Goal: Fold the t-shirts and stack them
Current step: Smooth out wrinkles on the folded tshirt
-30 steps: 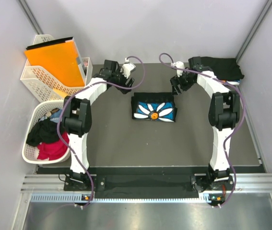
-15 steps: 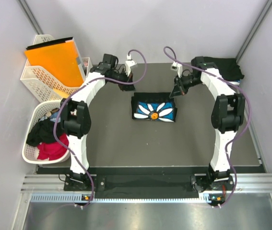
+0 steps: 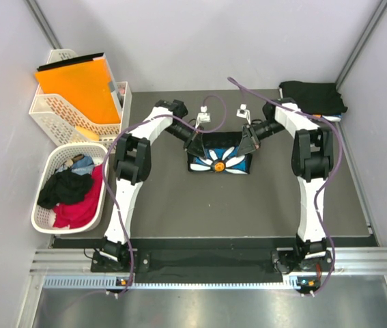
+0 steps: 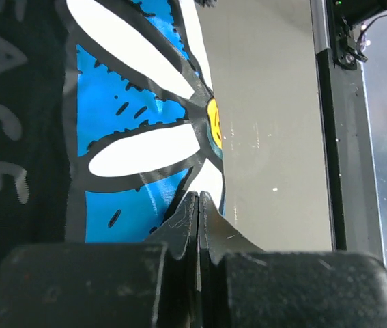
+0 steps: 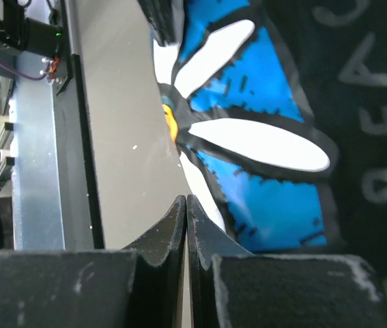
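Your left gripper (image 3: 194,141) and right gripper (image 3: 249,144) pressed shut, empty, at far corners of flower t-shirt (image 3: 220,162), grey lettering (image 5: 374,123) cut off, unreadable

I see the folded t-shirt (image 3: 220,160) as black, with a white-petalled flower on bright blue, black outlines, an orange-yellow centre and pale grey lettering. The desk (image 3: 179,205) is dark grey. Folder (image 3: 77,85) orange. Upper basket (image 3: 43,113) and lower basket (image 3: 39,222) white lattice. Clothes (image 3: 70,198) black, red, blue. Shirt pile (image 3: 312,97) black. Left arm (image 3: 121,198) and right arm (image 3: 309,205) white with black joints. Cables (image 3: 210,102) purple. Left tool (image 4: 198,205) and right tool (image 5: 186,205) black.
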Motion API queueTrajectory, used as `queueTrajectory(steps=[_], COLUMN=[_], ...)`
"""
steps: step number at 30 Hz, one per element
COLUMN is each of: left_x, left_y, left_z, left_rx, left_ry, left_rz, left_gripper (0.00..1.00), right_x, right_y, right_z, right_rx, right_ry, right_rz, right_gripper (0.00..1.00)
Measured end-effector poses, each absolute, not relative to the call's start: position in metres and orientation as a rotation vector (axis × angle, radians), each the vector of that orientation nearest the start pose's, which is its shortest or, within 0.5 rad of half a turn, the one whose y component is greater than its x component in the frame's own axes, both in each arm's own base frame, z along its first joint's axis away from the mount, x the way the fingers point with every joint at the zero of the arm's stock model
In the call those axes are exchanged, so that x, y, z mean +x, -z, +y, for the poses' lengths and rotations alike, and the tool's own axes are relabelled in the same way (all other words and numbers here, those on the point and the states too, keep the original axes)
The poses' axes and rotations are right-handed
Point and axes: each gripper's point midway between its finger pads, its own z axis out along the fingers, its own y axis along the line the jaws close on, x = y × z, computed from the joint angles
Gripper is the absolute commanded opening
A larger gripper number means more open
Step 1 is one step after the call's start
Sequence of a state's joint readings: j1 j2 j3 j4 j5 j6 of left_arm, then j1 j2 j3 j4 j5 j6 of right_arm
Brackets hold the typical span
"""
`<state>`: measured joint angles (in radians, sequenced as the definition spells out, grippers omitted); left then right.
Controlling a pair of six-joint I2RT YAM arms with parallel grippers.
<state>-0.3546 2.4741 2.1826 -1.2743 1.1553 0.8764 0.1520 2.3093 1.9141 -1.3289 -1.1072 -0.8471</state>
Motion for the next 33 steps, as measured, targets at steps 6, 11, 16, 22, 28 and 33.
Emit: queueTrajectory(steps=[6,11,16,22,28,33], left_x=[0.37,0.37,0.368,0.365,0.36,0.36], left_y=[-0.091,-0.08,-0.065,-0.052,-0.038,-0.038], left_z=[-0.296,-0.293,-0.289,-0.286,-0.287,-0.286], left_rx=[1.415,1.435,1.433,1.403,1.333,1.314], left_ry=[1.527,1.494,1.467,1.471,1.531,1.532], left_rz=[1.972,2.019,2.112,2.198,2.28,2.303], left_gripper=[0.0,0.0,0.0,0.0,0.0,0.0], right_x=[0.358,0.355,0.353,0.352,0.351,0.351], right_y=[-0.091,-0.061,-0.037,-0.038,-0.038,-0.037], right_z=[0.217,0.223,0.224,0.225,0.225,0.225], right_rx=[-1.139,-1.135,-1.074,-1.045,-1.043,-1.044], right_ry=[-1.537,-1.584,-1.647,-1.668,-1.671,-1.672], right_rz=[2.233,2.3,2.368,2.382,2.384,2.383], right_gripper=[0.0,0.0,0.0,0.0,0.0,0.0])
